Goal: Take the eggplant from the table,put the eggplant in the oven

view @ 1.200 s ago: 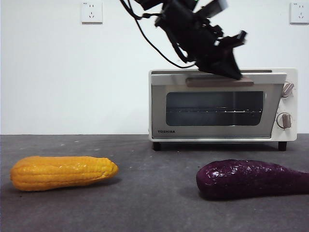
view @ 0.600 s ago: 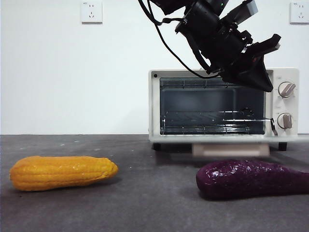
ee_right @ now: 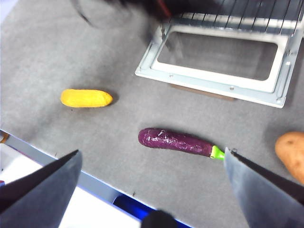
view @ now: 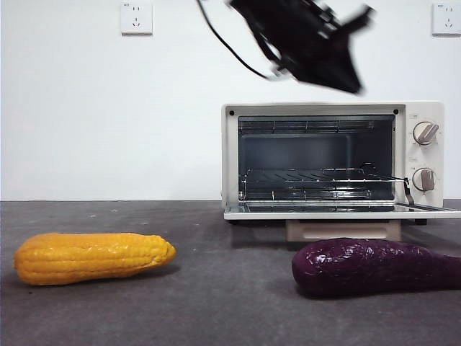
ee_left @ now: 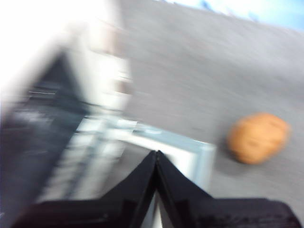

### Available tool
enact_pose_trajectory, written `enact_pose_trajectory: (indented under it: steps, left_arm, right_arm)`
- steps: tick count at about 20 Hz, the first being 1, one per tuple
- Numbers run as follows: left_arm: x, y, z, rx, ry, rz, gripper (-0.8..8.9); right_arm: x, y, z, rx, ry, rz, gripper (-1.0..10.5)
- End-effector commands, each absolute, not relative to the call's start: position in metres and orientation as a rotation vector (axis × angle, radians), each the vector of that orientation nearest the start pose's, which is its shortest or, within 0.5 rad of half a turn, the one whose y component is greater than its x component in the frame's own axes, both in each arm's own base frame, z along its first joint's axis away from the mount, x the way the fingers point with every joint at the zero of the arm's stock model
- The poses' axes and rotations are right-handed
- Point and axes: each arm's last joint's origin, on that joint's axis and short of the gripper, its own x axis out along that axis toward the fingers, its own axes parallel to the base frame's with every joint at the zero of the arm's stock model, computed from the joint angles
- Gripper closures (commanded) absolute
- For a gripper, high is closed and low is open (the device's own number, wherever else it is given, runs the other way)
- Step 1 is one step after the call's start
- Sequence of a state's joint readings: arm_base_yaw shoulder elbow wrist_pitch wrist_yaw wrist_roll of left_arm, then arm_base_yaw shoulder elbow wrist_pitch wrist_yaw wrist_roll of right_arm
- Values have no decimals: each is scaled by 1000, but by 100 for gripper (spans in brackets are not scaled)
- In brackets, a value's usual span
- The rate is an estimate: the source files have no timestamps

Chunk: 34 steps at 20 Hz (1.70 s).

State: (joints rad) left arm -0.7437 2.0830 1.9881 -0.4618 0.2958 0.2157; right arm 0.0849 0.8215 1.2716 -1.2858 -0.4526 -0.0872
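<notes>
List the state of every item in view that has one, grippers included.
oven: door fully open, rack bare
eggplant: lying on the table, untouched
corn cob: lying on its side
left gripper: shut, holding nothing, raised above the oven
right gripper: open, high over the eggplant

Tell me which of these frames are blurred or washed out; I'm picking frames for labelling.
Left wrist view: heavy motion blur, one corner blown out white, shut left gripper sharp. Front view: only the moving arm smears; corn, eggplant and oven crisp. Right wrist view: table sharp, the other arm a dark smear.
</notes>
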Motion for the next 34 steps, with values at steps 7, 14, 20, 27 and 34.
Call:
enact_pose_trajectory:
  steps: [7, 14, 20, 27, 34]
  left_arm:
    - [334, -190, 434, 241, 361, -814, 819]
    - [306, -122, 456, 224, 487, -696, 819]
    - [292, -104, 462, 198, 520, -768, 819]
    - [278, -100, 468, 200, 525, -782, 819]
    - [266, -96, 472, 203, 541, -785, 819]
  right_arm:
    - [134, 31, 374, 62, 956, 582, 443]
    - [163, 58, 352, -184, 1110, 634, 443]
    - [179, 90, 332, -511, 1176, 700, 443]
    - [204, 115, 301, -662, 1294, 725, 443]
    - [229, 129, 268, -681, 1414, 731, 442]
